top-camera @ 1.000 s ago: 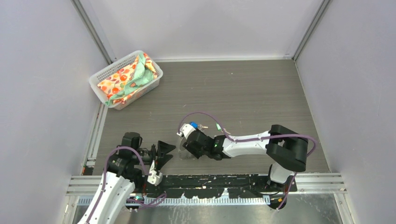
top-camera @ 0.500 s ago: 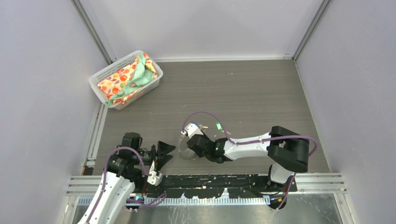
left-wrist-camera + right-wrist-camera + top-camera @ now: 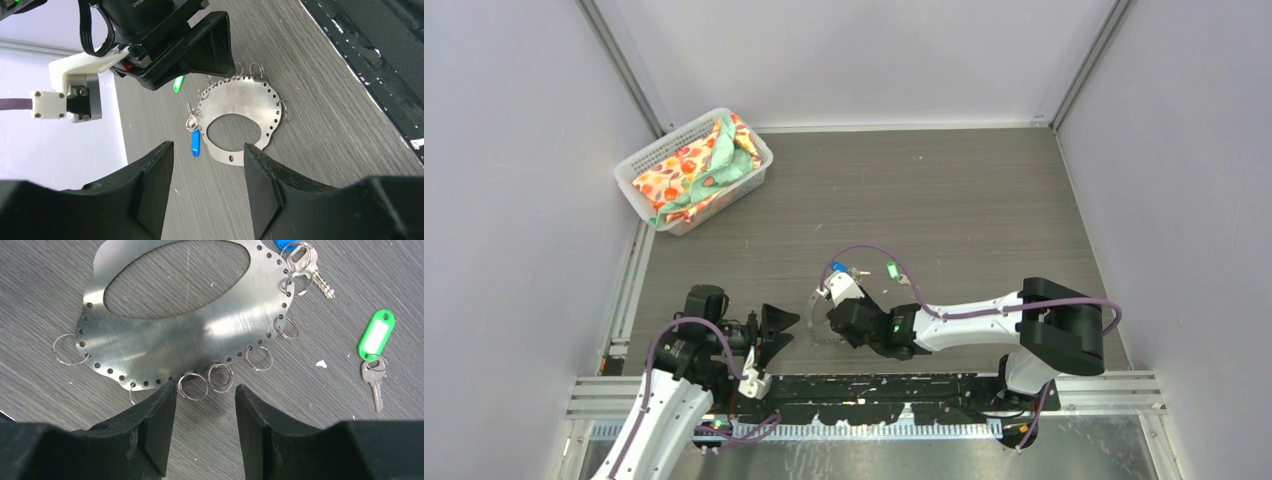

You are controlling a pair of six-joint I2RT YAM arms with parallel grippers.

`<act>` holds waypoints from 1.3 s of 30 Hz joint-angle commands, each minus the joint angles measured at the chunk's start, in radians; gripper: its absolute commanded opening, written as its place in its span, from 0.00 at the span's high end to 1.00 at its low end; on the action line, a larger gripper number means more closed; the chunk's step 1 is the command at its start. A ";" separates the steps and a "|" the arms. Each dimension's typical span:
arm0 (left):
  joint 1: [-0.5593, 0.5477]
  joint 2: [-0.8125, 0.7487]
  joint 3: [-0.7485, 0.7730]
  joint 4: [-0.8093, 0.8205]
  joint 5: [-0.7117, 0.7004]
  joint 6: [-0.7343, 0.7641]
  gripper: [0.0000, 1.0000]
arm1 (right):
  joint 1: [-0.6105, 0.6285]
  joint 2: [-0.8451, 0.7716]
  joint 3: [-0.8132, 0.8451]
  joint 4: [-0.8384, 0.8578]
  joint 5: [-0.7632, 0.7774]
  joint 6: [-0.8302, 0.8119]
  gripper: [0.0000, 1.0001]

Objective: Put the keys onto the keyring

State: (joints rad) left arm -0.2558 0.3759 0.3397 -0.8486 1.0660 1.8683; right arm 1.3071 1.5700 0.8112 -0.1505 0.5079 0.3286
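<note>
The keyring is a flat silver plate (image 3: 200, 335) with an oval cutout, edge holes and several small split rings, lying on the table (image 3: 984, 200). It also shows in the left wrist view (image 3: 250, 100) and top view (image 3: 812, 300). The blue-tagged key (image 3: 320, 280) lies at the plate's edge, touching a split ring; I cannot tell if it is linked. Its blue tag (image 3: 195, 142) shows in the top view (image 3: 837, 267). The green-tagged key (image 3: 376, 335) lies loose beside the plate (image 3: 891, 269). My right gripper (image 3: 206, 405) is open and empty over the plate's ringed edge. My left gripper (image 3: 207, 165) is open and empty, short of the plate.
A white mesh basket (image 3: 639, 160) with coloured cloth stands at the far left. The right arm's wrist (image 3: 165, 45) hangs just beyond the plate in the left wrist view. A black rail (image 3: 874, 385) runs along the near edge. Walls close in on three sides.
My right gripper has drawn back toward the near edge and slightly right, away from the blue-tagged key. The left arm has not moved.
</note>
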 commanded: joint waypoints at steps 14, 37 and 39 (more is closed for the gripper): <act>0.001 -0.012 0.030 -0.014 0.024 0.019 0.45 | -0.032 -0.019 -0.057 0.133 -0.044 -0.051 0.76; 0.001 -0.019 0.012 -0.048 0.048 0.079 0.44 | -0.066 -0.125 0.006 0.038 -0.111 -0.141 0.99; 0.001 -0.003 -0.004 -0.039 0.055 0.106 0.42 | -0.084 -0.167 0.031 0.011 -0.154 -0.150 0.99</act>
State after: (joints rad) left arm -0.2558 0.3595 0.3416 -0.8734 1.0714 1.9034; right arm 1.2491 1.5200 0.7635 -0.1143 0.4000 0.2161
